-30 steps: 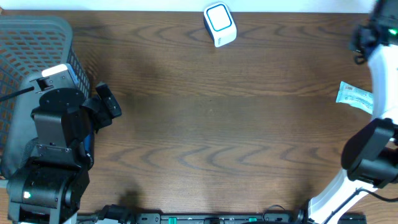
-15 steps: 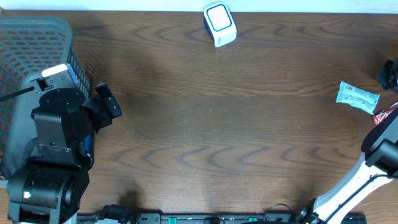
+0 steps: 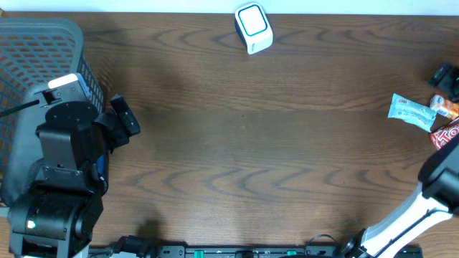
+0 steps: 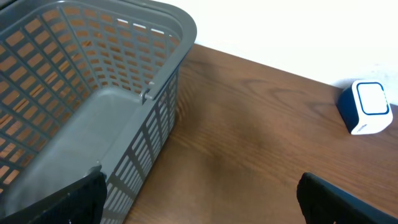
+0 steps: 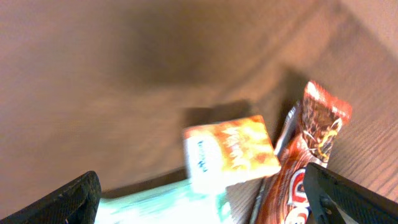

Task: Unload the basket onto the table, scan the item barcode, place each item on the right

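The white and blue barcode scanner (image 3: 254, 27) stands at the table's far edge, also in the left wrist view as the scanner (image 4: 367, 107). At the far right lie three items: a light blue packet (image 3: 410, 111), a small orange packet (image 3: 445, 107) and a red packet (image 3: 446, 134). My right gripper (image 5: 205, 205) hangs open over them, with the orange packet (image 5: 230, 152) and red packet (image 5: 314, 155) below its fingers and nothing held. In the overhead view only a dark part of the right gripper (image 3: 446, 76) shows at the frame edge. My left gripper (image 4: 202, 202) is open and empty beside the basket.
A grey plastic basket (image 3: 29, 50) stands at the left, its wall (image 4: 155, 106) close to my left fingers. The left arm (image 3: 68, 165) rests in front of it. The right arm's white link (image 3: 401, 222) rises at the lower right corner.
The right arm has swung away from the back right and out past the right edge. Its jaws have opened. The orange and red packets now show beside the blue one.
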Controlling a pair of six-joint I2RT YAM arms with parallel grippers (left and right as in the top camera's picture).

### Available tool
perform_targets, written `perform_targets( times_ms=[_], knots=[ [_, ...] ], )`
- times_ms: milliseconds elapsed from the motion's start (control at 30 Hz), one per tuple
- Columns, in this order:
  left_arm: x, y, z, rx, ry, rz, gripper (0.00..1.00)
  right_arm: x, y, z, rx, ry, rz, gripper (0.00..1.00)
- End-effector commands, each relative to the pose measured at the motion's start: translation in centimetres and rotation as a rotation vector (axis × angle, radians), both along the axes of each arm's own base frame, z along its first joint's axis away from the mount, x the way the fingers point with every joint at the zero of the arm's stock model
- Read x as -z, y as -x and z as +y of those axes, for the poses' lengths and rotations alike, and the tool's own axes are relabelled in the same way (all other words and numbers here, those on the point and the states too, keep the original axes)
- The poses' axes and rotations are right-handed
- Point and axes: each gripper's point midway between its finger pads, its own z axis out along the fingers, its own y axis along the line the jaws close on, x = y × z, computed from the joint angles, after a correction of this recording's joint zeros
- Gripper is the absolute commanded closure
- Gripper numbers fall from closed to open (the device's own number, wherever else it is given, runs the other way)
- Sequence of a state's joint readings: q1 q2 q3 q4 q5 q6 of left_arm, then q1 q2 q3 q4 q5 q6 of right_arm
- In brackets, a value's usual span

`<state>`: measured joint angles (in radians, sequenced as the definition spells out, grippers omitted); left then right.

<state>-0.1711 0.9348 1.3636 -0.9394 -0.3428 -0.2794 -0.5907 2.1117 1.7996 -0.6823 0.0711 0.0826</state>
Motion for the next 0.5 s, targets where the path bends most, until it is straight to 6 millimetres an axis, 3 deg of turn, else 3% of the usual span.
perform_targets(
  times_ms=[0, 33, 200, 367, 467],
  knots=[
    [-0.3, 0.1, 0.3, -0.004, -0.018, -0.001, 0.02, -12.1, -1.7, 4.9, -0.144, -0.065, -0.305, 0.01],
    [-0.3, 0.1, 0.3, -0.004, -0.018, -0.001, 0.02, -15.9, -1.2, 7.3, -0.2, -0.11, -0.396, 0.01],
    [-0.3, 0.1, 0.3, -0.004, -0.018, -0.001, 0.02, -23.7, 1.6, 12.4, -0.331, -0.129, -0.54, 0.01],
    [-0.3, 0.1, 0.3, -0.004, -0.018, -0.002, 0.02, -30.4, 6.6, 17.3, -0.425, -0.111, -0.653, 0.01],
    [-0.3, 0.1, 0.3, -0.004, -0.018, -0.001, 0.02, -32.6, 10.2, 19.5, -0.43, -0.089, -0.673, 0.01]
  ],
)
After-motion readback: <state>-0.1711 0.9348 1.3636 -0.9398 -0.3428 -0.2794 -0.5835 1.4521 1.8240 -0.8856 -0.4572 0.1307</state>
